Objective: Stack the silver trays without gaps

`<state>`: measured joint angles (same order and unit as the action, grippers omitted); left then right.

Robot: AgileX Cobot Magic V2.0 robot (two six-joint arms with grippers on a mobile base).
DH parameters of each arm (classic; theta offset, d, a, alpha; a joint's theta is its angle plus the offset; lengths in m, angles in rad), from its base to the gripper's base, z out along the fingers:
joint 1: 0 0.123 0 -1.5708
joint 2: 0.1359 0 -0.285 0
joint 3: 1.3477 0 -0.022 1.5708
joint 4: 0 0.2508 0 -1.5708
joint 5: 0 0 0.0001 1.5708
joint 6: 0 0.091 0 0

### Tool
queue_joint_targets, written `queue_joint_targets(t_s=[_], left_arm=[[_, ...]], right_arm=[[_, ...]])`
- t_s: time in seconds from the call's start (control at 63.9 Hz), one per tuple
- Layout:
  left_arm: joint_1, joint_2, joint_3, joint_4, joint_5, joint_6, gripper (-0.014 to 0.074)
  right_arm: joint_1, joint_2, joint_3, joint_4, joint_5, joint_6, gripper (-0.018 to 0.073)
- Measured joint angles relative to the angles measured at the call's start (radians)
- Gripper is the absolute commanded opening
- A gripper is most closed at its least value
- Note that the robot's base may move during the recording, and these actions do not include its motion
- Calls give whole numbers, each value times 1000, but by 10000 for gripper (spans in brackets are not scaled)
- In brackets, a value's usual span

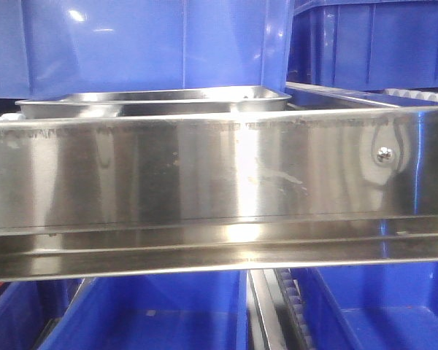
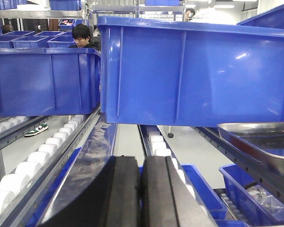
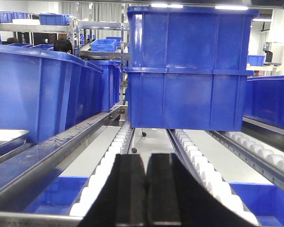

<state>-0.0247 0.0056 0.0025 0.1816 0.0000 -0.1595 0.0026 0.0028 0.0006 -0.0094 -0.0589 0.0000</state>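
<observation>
Evidently both sets of jaws point level along the rollers point(image 3: 110, 160), pressed together, holding nothing.

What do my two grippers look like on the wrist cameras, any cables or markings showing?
Both look alike. The left gripper and the right gripper each show two broad matte black fingers with squared tips and thick inner pads, their outer flanks sloping outward toward the camera. No cables, labels or markings show on either, and the arms behind them are out of view.

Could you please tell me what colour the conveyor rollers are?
White; the rollers show best in the right wrist view.
</observation>
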Motion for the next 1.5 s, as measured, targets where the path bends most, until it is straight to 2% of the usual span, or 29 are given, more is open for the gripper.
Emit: queue_joint_targets(t_s=[0.813, 1.126, 1.267, 1.361, 1.502], left_arm=[[0, 0, 0, 5, 0, 0, -9], [0, 0, 0, 10, -22, 0, -9], [0, -1, 0, 14, -75, 0, -9], [0, -1, 0, 14, -159, 0, -9], [0, -1, -8, 10, -278, -17, -9]], right_arm=[[0, 0, 0, 0, 0, -5, -79], [0, 0, 0, 0, -113, 0, -79], [0, 0, 0, 0, -262, -5, -79], [0, 0, 0, -2, -341, -5, -79], [0, 0, -36, -2, -273, 6, -79]])
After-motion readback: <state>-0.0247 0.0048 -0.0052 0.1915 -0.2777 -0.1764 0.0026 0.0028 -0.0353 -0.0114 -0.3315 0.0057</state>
